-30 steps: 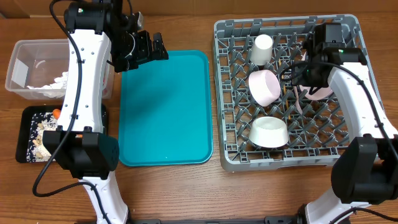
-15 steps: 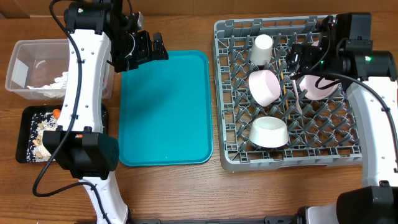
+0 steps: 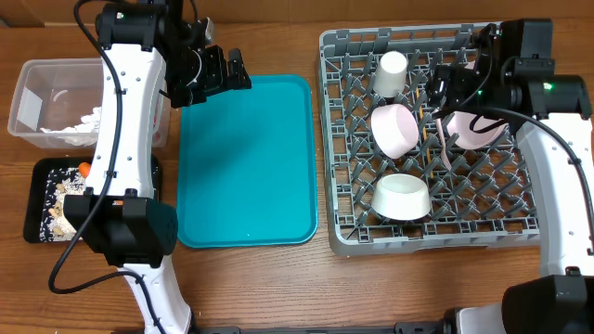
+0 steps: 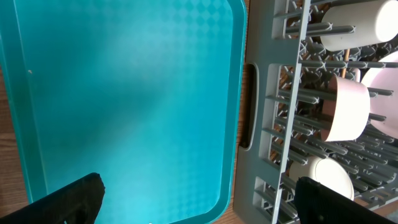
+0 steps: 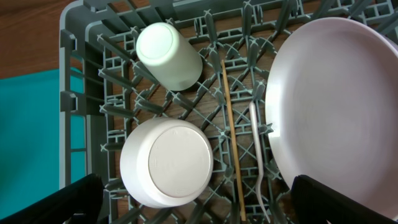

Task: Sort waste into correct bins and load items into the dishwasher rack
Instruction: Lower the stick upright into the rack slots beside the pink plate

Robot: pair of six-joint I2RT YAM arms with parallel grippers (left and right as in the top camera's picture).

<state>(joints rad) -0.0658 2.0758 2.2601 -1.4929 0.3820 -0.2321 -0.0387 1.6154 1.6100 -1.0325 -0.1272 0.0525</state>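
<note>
The plate (image 3: 475, 130) is stood on edge among the pegs of the rack (image 3: 343, 232), just below the right gripper (image 3: 447, 88). A second ago that gripper was down at the plate; it is now raised and drawn back from it, and no further shift is seen over the last half second. In the right wrist view its fingers are spread wide and nothing is held. The plate is seen beneath one finger, the fork (image 5: 258, 162) and a chopstick (image 5: 233, 137) lie under the gap, and a bowl (image 5: 166, 163) and the cup (image 5: 168, 56) are toward the other finger. The left gripper (image 3: 218, 74) is likewise spread and empty, held over the teal tray (image 3: 246, 158), on which nothing is left. The plate is therefore judged released and seated, and loading is judged finished or nearly so.
</note>
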